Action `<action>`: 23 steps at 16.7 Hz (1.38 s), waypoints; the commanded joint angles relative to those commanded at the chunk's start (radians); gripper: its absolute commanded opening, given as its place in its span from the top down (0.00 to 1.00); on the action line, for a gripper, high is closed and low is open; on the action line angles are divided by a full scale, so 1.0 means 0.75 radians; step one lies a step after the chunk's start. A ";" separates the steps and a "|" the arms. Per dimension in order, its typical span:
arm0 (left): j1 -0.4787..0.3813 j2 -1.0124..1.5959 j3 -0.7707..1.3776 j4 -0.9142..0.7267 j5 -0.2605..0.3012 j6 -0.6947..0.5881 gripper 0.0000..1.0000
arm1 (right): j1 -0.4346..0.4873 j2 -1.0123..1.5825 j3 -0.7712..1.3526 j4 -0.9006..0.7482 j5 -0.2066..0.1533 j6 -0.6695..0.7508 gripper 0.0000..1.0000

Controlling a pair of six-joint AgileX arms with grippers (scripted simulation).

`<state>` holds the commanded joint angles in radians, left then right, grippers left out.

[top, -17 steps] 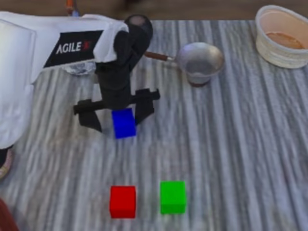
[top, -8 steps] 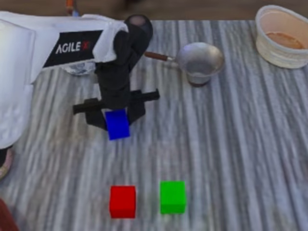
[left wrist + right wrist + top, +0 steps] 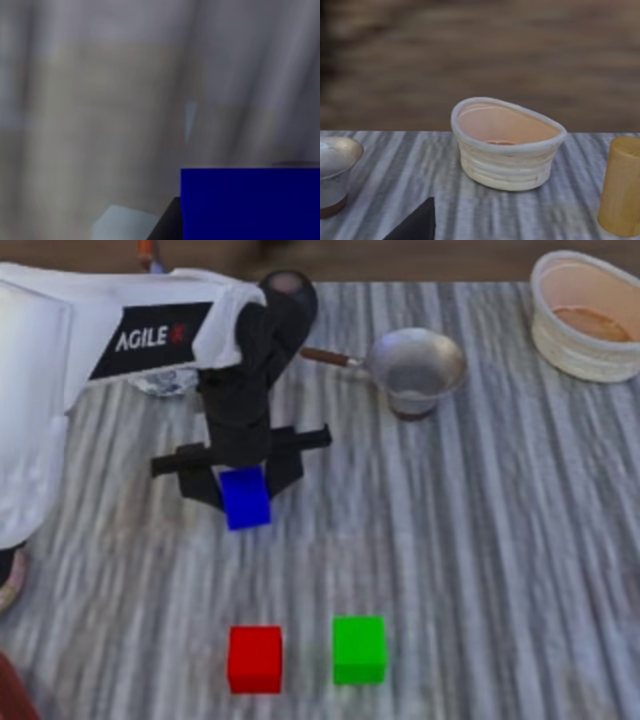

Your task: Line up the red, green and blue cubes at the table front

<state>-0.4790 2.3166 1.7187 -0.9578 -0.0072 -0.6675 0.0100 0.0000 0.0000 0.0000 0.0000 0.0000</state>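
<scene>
Now, front to back, with the red cube as landmark:

Red cube (image 3: 254, 658): sits at the table (image 3: 500, 540) front, flat on the surface.

Green cube (image 3: 359, 648): just beside the red cube on its right, a small gap between them, roughly level with it.

Blue cube (image 3: 245, 497): well behind the red cube, almost straight back from it, held between the fingers of the left gripper (image 3: 240, 472). In the left wrist view it fills the lower corner (image 3: 250, 204).

Left gripper: closed on the blue cube, one finger each side; whether the cube is off the table cannot be told.

Step in hand: carrying blue to the front row, in my judgement.

Doing it well: the free slot is beyond the green cube, away from the red one. Lift enough to pass over the pair, travel to that side, lower straight down level with them, keep a gap like the one already there, release only when the cube rests flat.

Risk: a low path could knock red or green out of line.

Pan (image 3: 415, 368): far behind and right of the red cube.

Bowl (image 3: 588, 315): farthest back right.

Right arm: parked out of the top view; its camera faces the bowl (image 3: 506, 145); finger state cannot be told.
</scene>
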 joint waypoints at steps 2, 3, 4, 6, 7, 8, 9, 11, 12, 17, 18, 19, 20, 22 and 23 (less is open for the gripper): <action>0.008 -0.012 0.039 -0.050 -0.001 -0.006 1.00 | 0.000 0.000 0.000 0.000 0.000 0.000 0.00; 0.010 -0.024 0.068 -0.089 -0.001 -0.006 1.00 | 0.000 0.000 0.000 0.000 0.000 0.000 0.00; 0.013 -0.038 0.098 -0.135 -0.001 -0.006 1.00 | 0.000 0.000 0.000 0.000 0.000 0.000 0.00; 0.018 -0.064 0.159 -0.233 -0.001 -0.004 1.00 | 0.000 0.000 0.000 0.000 0.000 0.000 0.00; 0.020 -0.077 0.185 -0.271 -0.001 -0.003 1.00 | 0.000 0.000 0.000 0.000 0.000 0.000 0.00; 0.023 -0.088 0.203 -0.297 -0.001 -0.002 1.00 | 0.000 0.000 0.000 0.000 0.000 0.000 0.00; 0.024 -0.094 0.213 -0.308 -0.001 -0.002 1.00 | 0.000 0.000 0.000 0.000 0.000 0.000 0.00; 0.024 -0.095 0.213 -0.309 -0.001 -0.002 1.00 | 0.000 0.000 0.000 0.000 0.000 0.000 0.00; 0.016 -0.090 0.211 -0.306 -0.001 0.000 1.00 | 0.000 0.000 0.000 0.000 0.000 0.000 0.00; -0.137 -0.075 0.254 -0.339 -0.004 -0.115 1.00 | 0.000 0.000 0.000 0.000 0.000 0.000 0.00; -0.209 -0.073 0.266 -0.351 -0.005 -0.159 1.00 | 0.000 0.000 0.000 0.000 0.000 0.000 0.00; -0.294 -0.070 0.278 -0.364 -0.006 -0.205 1.00 | 0.000 0.000 0.000 0.000 0.000 0.000 0.00; -0.384 -0.068 0.290 -0.378 -0.006 -0.254 1.00 | 0.000 0.000 0.000 0.000 0.000 0.000 0.00; -0.555 -0.066 0.312 -0.403 -0.007 -0.348 1.00 | 0.000 0.000 0.000 0.000 0.000 0.000 0.00; -0.622 -0.068 0.322 -0.414 -0.007 -0.390 1.00 | 0.000 0.000 0.000 0.000 0.000 0.000 0.00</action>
<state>-0.9456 2.2659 1.9601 -1.2680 -0.0126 -0.9603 0.0100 0.0000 0.0000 0.0000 0.0000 0.0000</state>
